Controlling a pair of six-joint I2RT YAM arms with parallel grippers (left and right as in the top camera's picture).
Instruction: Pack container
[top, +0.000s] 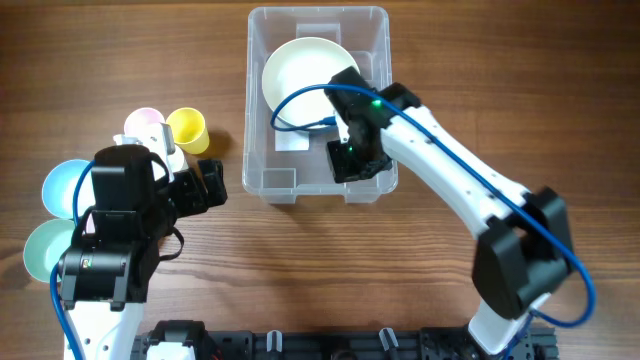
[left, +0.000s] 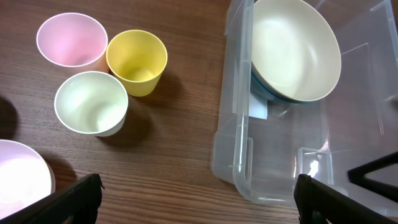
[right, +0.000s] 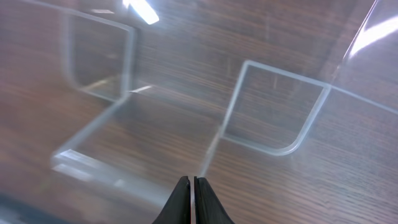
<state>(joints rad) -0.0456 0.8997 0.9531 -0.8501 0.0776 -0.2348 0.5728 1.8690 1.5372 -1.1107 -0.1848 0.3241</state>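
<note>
The clear plastic container (top: 258, 100) stands at the top middle of the table. A cream bowl (top: 305, 75) lies tilted in its far half. My right gripper (top: 352, 160) is inside the container's near right corner, shut and empty. In the right wrist view the shut fingertips (right: 192, 186) hang just above the clear moulded base (right: 273, 106). My left gripper (top: 205, 185) is open and empty, left of the container. In the left wrist view its wide-apart fingers (left: 199, 202) frame bare table, with the container (left: 236, 143) and the bowl (left: 292, 50) to the right.
A pink cup (left: 69, 40), a yellow cup (left: 137, 61) and a white cup (left: 91, 102) stand together left of the container. A light blue bowl (top: 68, 185) and a pale green bowl (top: 45, 248) sit at the table's left edge, partly under my left arm.
</note>
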